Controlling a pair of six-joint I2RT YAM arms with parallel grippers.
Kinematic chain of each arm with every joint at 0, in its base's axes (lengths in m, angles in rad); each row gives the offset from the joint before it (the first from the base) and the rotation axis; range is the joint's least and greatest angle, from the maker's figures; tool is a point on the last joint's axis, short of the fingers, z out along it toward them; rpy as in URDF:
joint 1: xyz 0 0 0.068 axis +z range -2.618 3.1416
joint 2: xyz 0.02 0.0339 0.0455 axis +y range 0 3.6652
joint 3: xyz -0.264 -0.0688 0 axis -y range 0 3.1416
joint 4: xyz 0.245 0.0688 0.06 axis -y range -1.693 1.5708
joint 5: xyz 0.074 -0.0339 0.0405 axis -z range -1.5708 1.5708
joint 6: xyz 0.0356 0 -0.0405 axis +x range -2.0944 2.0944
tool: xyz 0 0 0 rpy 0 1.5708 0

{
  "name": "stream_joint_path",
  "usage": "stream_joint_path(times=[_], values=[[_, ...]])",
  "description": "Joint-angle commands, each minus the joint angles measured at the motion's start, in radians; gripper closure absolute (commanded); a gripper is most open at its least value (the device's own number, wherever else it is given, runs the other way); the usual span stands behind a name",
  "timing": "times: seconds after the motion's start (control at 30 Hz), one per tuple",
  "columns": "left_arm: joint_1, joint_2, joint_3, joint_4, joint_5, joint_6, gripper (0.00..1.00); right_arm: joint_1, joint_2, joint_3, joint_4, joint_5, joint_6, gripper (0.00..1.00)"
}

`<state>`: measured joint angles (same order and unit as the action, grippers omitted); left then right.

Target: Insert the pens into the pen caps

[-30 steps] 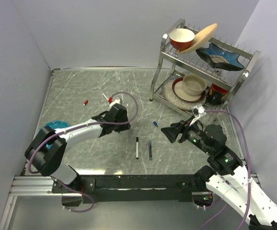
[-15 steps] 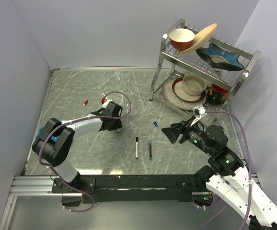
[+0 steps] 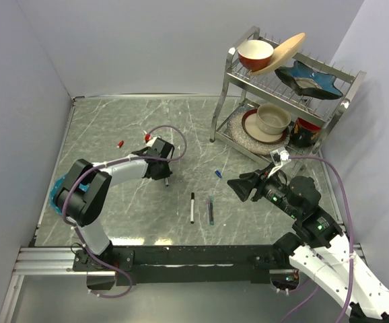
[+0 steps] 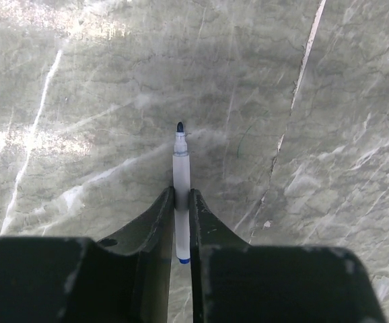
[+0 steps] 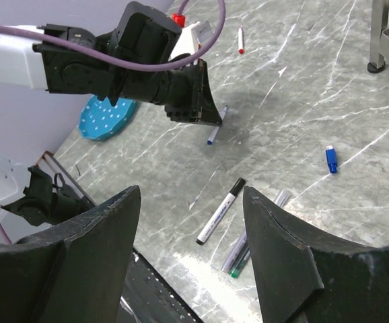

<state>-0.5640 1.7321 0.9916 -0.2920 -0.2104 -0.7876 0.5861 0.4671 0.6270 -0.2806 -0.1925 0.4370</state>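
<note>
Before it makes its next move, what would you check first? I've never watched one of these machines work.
1. Pen held: ok. The left gripper is shut on the barrel of the white pen.
2. Writing tip free: ok. The dark tip pokes out past the fingers, uncapped.
3. Matching cap found: ok. The blue cap lies by itself on the table.
4. Other gripper free: ok. The right gripper is open and empty.
5. Pen lifted off the table: cannot tell.
6. Which way the cap's open end faces: cannot tell, as it is too small to see.
</note>
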Motion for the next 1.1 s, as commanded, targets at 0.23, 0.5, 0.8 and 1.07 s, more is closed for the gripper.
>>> stream_joint_path(times=[0.23, 0.5, 0.8, 1.07], values=[[-0.002, 0.044, 0.048, -0.159, -0.047, 0.039, 0.83, -0.002, -0.002, -0.001, 0.055, 0.002, 0.028, 0.3], [-0.002, 0.084, 0.073, -0.202, -0.041, 0.091, 0.86, -0.002, 0.007, -0.024, 0.078, 0.007, 0.035, 0.3], [-0.005, -0.015, -0.03, -0.064, 0.106, 0.08, 0.99, -0.003, 0.054, -0.042, 0.136, -0.024, 0.081, 0.3], [-0.007, -0.258, -0.16, 0.103, 0.293, 0.068, 0.99, -0.002, 0.136, -0.062, 0.208, 0.056, 0.19, 0.32]])
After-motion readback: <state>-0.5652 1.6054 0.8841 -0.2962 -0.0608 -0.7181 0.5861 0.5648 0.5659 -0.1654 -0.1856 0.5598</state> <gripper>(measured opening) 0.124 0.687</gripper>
